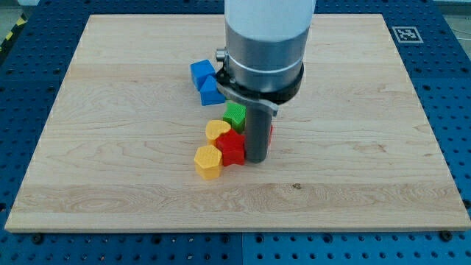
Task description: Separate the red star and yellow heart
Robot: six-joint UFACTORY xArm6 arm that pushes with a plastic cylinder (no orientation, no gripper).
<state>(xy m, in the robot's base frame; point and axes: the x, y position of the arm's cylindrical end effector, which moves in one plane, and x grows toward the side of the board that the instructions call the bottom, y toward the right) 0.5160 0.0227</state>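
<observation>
The red star point(231, 146) lies near the middle of the wooden board point(110, 147). The yellow heart point(216, 131) touches its upper left side. A yellow hexagon block point(207, 161) touches the star's lower left. A green block point(235, 114) sits just above the heart and star. My tip point(257, 159) stands right against the red star's right side. A sliver of another red block point(271, 133) shows behind the rod on its right.
Two blue blocks point(202, 73) point(212, 92) lie together toward the view's top, left of the arm's body. The arm's grey and white body point(265, 44) hides the board behind it. A blue perforated table surrounds the board.
</observation>
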